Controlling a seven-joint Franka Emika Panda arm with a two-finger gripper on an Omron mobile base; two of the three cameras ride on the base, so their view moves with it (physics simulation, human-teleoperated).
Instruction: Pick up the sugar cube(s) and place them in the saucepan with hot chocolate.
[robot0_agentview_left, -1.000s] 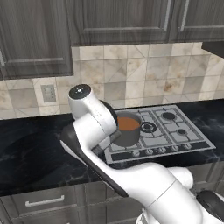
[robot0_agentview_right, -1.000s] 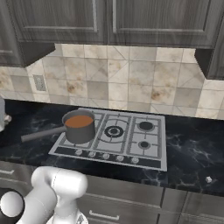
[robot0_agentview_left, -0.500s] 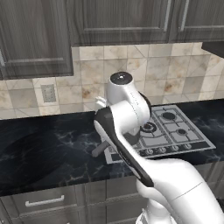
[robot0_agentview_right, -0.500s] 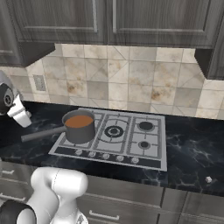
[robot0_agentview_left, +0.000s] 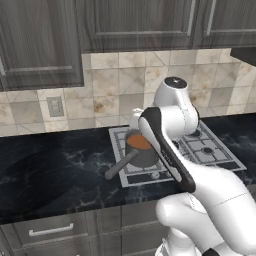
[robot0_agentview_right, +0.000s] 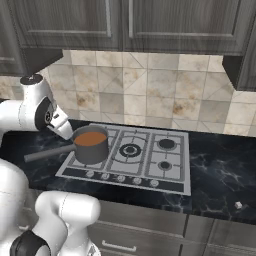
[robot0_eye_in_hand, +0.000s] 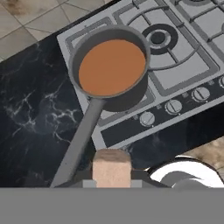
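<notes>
Swinging across from the left side of the scene, the arm now stands over the cooktop's front left corner, where a second ago it blocked much of the pan. From the left base camera, the saucepan (robot0_agentview_left: 141, 149) sits on the near-left burner of the gas cooktop (robot0_agentview_left: 220, 156), its reddish-brown drink partly behind the white forearm, its long handle running out toward the front left over the black marble counter (robot0_agentview_left: 50, 175). From the right base camera, the same handle points left, away from the burners, and a small pale speck (robot0_agentview_right: 238, 205) lies far off on the counter at the right; I cannot tell what it is. Through the hand camera, the tool (robot0_eye_in_hand: 112, 183) is closed on the sugar cube (robot0_eye_in_hand: 111, 167), which sits just to the right of the handle's near end. To do this well, I judge the cube should travel along the handle until centred above the liquid, then be released low to avoid splashing.
</notes>
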